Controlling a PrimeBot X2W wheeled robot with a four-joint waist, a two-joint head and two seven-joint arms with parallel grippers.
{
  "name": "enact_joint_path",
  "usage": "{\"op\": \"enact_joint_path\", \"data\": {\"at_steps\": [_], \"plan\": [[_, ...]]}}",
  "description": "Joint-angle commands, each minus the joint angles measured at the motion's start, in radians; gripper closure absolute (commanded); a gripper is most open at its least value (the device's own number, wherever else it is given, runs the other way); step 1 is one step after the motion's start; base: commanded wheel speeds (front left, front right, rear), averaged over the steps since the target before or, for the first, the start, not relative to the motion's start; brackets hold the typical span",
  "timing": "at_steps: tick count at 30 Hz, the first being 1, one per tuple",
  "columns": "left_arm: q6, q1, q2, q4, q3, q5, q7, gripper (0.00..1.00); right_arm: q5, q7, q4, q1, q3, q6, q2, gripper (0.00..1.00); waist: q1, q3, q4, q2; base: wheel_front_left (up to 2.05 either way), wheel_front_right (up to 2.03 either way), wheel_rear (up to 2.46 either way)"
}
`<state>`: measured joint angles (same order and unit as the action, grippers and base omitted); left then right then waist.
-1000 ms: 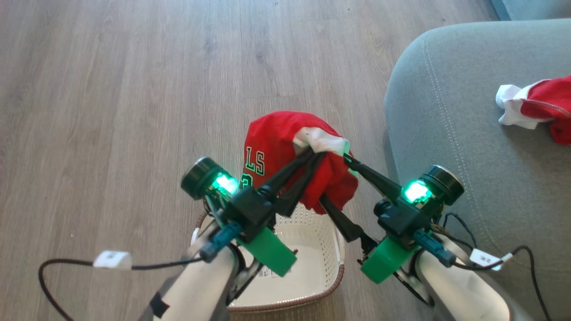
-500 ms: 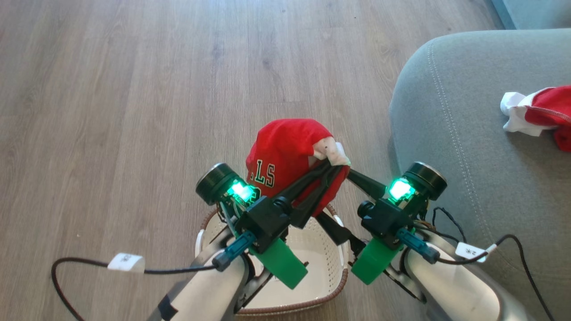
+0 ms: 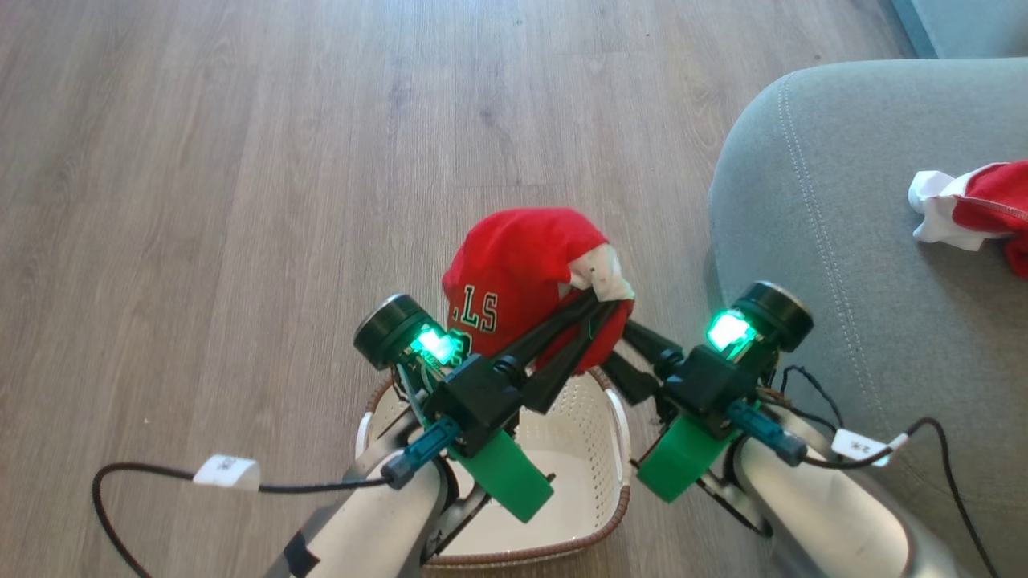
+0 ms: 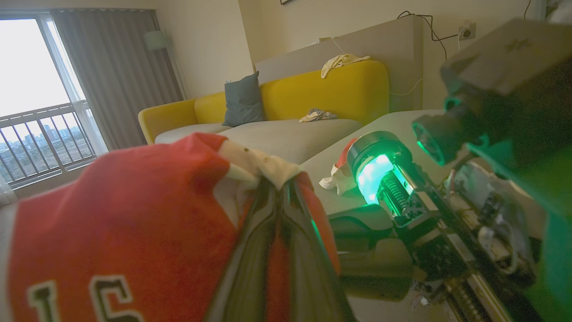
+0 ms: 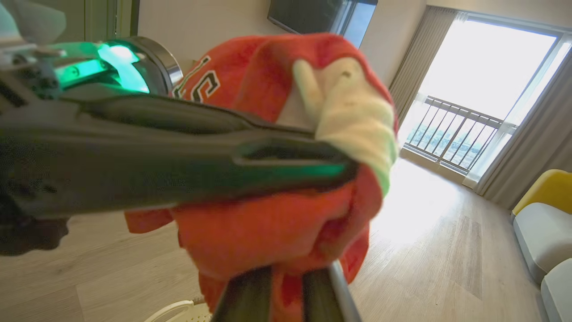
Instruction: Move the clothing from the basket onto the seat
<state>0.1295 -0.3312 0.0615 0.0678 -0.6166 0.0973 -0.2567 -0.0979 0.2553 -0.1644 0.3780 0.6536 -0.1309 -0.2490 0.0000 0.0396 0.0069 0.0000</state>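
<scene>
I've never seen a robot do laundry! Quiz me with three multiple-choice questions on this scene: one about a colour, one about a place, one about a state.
1. What colour is the basket rim?
A) brown
B) blue
C) black

2. Where does the loose red garment lie?
A) in the basket
B) on the grey seat
C) on the wooden floor

3. The left claw is:
A) wide open and empty
B) shut on the lifted red garment
C) shut on a basket handle

Answers:
1 A: the woven-look rim is brown above cream perforated walls.
2 B: it rests on the cushion at the right of the head view.
3 B: its dark fingers pinch the white trim, holding the garment above the basket.
</scene>
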Motion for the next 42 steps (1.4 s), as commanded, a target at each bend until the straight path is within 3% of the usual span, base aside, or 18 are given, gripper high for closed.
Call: {"op": "enact_joint_path", "data": {"at_steps": [1,7,9,10,11,22,42], "plan": [[0.001,-0.054,0.002,-0.037,0.032,0.009,-0.005,1.0,-0.005,0.006,0.044,0.01,-0.011,0.0,0.018,1.0,0.0,-0.001,0.001,0.0,0.0,0.0,0.0],[0.001,-0.045,-0.001,-0.041,0.046,0.012,-0.005,1.0,-0.012,0.006,0.08,-0.026,-0.072,0.0,0.041,1.0,0.0,-0.005,0.002,0.0,0.0,0.0,0.0],[0.001,-0.044,-0.003,-0.046,0.062,0.009,-0.005,0.52,-0.015,0.006,0.09,-0.033,-0.089,0.0,0.046,1.0,0.0,-0.006,0.001,0.0,0.0,0.0,0.0],[0.0,-0.044,-0.004,-0.052,0.07,0.006,-0.005,0.11,-0.016,0.006,0.094,-0.037,-0.1,0.0,0.05,1.0,0.0,-0.006,0.001,0.0,0.0,0.0,0.0],[-0.001,-0.043,-0.005,-0.057,0.078,0.005,-0.005,0.0,-0.017,0.006,0.097,-0.041,-0.112,0.0,0.053,1.0,0.0,-0.006,0.001,0.0,0.0,0.0,0.0],[-0.013,-0.004,-0.01,-0.106,0.139,-0.011,-0.005,0.0,-0.004,0.006,0.123,-0.111,-0.278,0.0,0.069,1.0,0.0,-0.023,0.001,0.0,0.0,0.0,0.0],[0.0,0.119,0.042,0.077,0.095,-0.047,-0.005,0.0,0.032,0.006,0.161,-0.24,-0.558,0.0,0.09,1.0,0.0,-0.002,-0.054,0.0,0.0,0.0,0.0]]}}
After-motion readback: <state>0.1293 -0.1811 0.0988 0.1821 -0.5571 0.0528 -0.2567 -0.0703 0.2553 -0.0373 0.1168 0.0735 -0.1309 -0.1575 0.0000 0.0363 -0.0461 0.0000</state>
